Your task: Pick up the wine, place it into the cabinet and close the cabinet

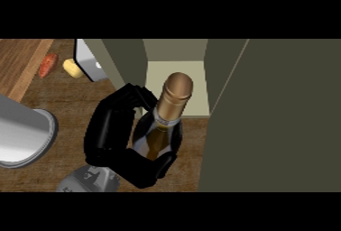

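A wine bottle (160,135) with a gold foil neck (177,94) stands tilted in front of the open cabinet (177,76), its top pointing at the pale shelf inside. My left hand (110,131) is shut on the bottle's body from the left. The fingers (133,95) curl round the far side and the thumb (156,166) crosses below. The hand hides the lower part of the bottle. The cabinet's dark olive door panel (273,117) stands wide at the right. My right hand shows nowhere.
A grey metal pot (23,135) sits at the left edge. An orange carrot (48,65) and a yellow item (73,68) lie at the back left, next to a white object (90,63). The cabinet's left wall (123,61) stands close to my fingers.
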Controlling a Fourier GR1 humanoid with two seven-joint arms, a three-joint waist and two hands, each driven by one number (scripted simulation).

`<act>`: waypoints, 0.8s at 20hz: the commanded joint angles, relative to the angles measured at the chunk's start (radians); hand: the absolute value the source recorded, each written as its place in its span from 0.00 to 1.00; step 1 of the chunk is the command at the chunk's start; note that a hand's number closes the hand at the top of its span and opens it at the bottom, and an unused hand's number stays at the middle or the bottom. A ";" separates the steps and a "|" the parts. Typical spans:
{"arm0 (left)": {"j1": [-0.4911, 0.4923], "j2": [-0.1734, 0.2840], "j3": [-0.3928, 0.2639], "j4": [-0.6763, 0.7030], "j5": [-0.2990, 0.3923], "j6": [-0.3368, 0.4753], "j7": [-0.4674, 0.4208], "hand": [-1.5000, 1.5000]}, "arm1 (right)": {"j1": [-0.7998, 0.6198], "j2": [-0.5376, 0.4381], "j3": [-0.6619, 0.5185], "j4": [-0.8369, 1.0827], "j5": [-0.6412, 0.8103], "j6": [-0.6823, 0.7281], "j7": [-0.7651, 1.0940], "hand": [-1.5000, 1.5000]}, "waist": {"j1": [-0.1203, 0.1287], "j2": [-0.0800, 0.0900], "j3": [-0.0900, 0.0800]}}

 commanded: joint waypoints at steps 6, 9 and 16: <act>-0.242 -0.001 -0.100 0.162 -0.012 0.257 0.013 1.00 | 0.129 0.016 0.029 -0.130 -0.025 0.031 -0.036 0.00 | -0.009 0.000 0.000; -0.209 -0.001 -0.116 0.170 -0.003 0.278 -0.023 1.00 | -0.021 -0.025 -0.033 -0.135 -0.063 -0.002 0.097 0.00 | 0.001 0.000 -0.001; -0.227 -0.001 -0.146 0.238 -0.050 0.326 -0.063 1.00 | 0.039 -0.026 -0.054 -0.119 -0.110 0.040 0.032 0.00 | 0.002 0.000 0.000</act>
